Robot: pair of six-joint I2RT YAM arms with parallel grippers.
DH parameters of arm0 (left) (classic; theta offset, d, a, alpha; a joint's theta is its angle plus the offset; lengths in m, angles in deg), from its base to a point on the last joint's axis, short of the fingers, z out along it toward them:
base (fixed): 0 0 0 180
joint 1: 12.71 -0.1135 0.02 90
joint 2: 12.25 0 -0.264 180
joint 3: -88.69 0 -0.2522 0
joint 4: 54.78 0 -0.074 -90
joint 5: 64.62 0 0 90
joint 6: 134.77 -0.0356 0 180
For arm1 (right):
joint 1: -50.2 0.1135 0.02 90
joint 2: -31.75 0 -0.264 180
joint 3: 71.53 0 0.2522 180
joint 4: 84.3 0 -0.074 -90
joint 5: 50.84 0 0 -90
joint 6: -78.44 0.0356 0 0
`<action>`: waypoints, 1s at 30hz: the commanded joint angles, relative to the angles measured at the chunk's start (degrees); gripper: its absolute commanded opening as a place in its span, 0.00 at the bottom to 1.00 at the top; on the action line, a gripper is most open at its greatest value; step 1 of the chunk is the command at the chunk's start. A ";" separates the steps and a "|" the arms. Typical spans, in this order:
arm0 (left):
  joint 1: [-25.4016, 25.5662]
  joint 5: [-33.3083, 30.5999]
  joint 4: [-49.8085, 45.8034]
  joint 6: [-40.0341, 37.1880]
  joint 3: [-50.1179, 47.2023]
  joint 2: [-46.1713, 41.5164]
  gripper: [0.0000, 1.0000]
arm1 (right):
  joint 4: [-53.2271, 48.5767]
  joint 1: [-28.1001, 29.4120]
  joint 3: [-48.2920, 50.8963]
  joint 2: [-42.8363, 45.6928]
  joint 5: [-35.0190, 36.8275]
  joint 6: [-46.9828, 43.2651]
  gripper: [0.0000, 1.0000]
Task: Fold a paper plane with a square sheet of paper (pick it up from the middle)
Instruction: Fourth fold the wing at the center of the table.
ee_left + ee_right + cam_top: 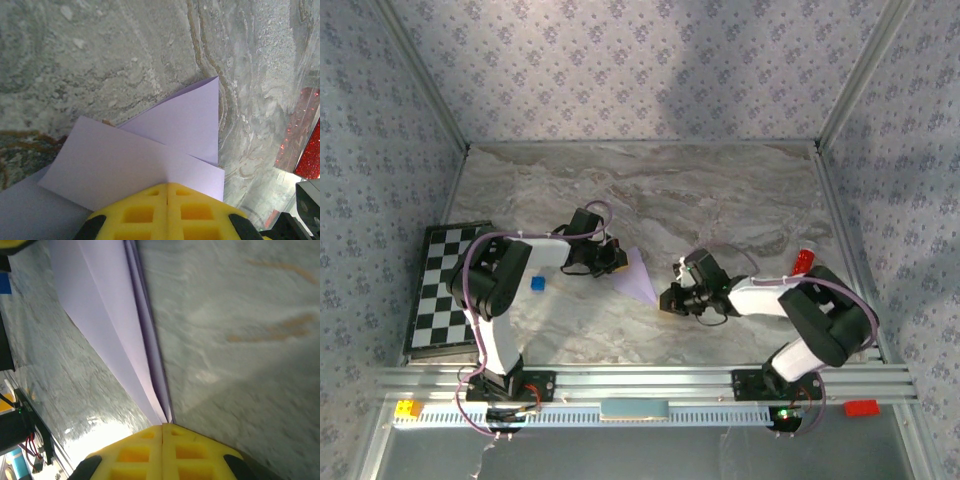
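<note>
Pale lilac sheet of paper [638,275], folded into overlapping triangular flaps, is held from both sides near the middle of the marble-patterned tabletop [720,190].

A black-and-white chequered board [445,290] lies at the tabletop's left edge, with a tiny blue cube [537,284] just beside it. The left gripper [617,264] has its yellow fingers [145,212] pressed together on the paper's left flap, hiding its near edge. The right gripper [664,300], yellow fingers [135,455] also closed, pinches the layered fold at the paper's right tip. A small red object [804,261] near the right edge is too small to identify.
</note>
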State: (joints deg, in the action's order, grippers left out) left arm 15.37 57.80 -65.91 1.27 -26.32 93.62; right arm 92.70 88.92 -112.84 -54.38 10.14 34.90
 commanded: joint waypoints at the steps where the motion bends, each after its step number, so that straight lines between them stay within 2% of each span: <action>1: -1.08 -3.82 -3.30 -1.06 -1.30 0.75 0.00 | -6.02 -0.25 -0.77 3.28 -0.29 -1.53 0.07; 6: -0.92 -3.41 -3.43 -1.11 -1.07 0.36 0.00 | -6.37 -0.12 -6.09 3.23 0.05 -1.84 0.06; 16: -0.70 -2.59 -3.08 -0.91 -0.49 0.09 0.00 | -6.26 -0.60 -16.54 -11.38 -2.05 -2.45 0.06; 20: -0.57 -1.85 -4.15 -1.27 1.44 -1.32 0.02 | -6.25 -0.57 -13.77 -13.76 0.03 -2.02 0.01; 26: -0.10 0.56 -8.20 -3.40 6.05 -5.36 0.09 | -3.26 -0.18 -9.57 -14.21 1.02 0.17 0.00; 30: 2.21 1.38 -8.54 -2.68 5.85 -6.94 0.07 | -3.18 -0.16 -9.67 -13.97 1.48 0.47 0.00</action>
State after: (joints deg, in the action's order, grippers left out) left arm 15.89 57.41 -72.25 -0.43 -21.69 89.16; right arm 94.39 88.50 -124.53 -66.93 8.50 34.57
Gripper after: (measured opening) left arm 0.075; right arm 0.052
